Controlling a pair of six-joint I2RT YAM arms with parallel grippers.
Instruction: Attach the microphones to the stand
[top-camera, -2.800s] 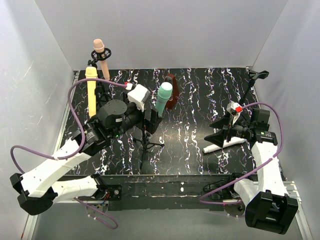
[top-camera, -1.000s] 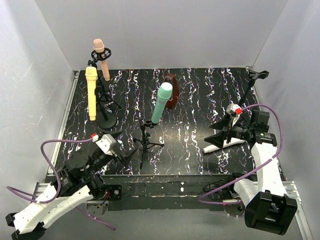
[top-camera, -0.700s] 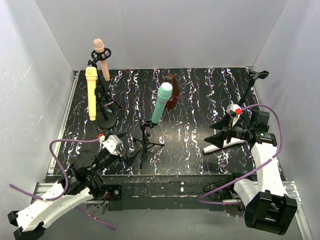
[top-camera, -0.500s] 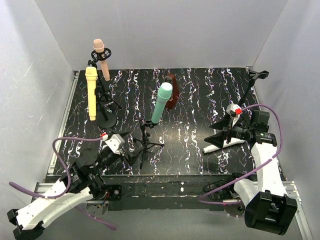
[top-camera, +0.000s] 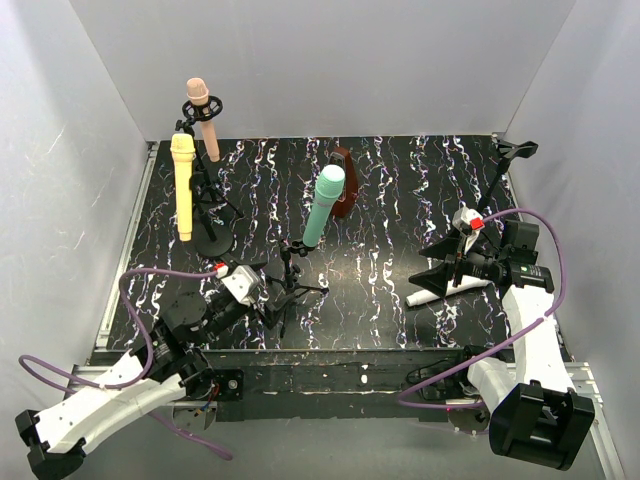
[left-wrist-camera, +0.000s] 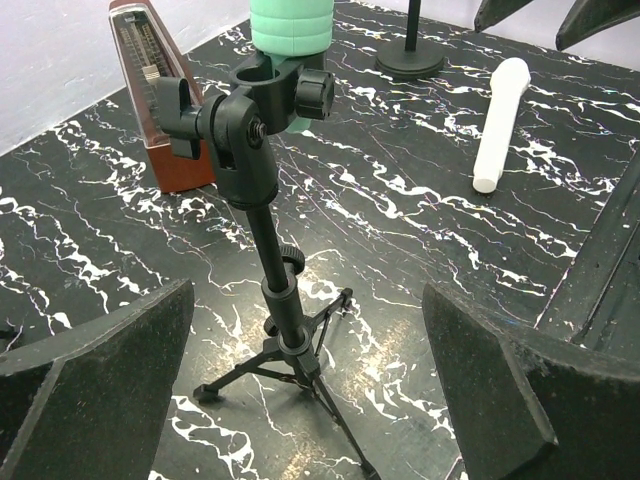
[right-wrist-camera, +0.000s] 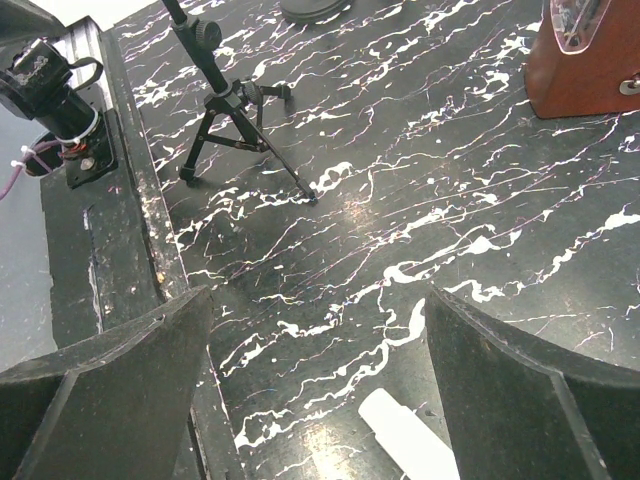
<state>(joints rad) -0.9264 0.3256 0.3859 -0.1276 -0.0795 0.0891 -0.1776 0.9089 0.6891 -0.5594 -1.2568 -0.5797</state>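
My right gripper (top-camera: 433, 262) gapes wide over the white microphone (top-camera: 446, 292), the only one still unmounted. The empty stand (top-camera: 513, 150) waits at one o'clock. My left gripper (top-camera: 268, 302) is wide too, holding nothing.

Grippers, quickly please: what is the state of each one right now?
Left gripper: open, holding nothing, facing the tripod stand.
Right gripper: open, holding nothing, over the white microphone.

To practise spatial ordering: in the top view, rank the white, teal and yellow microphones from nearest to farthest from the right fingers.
1. white microphone, lying by the right fingers.
2. teal microphone, in the middle.
3. yellow microphone, far left.
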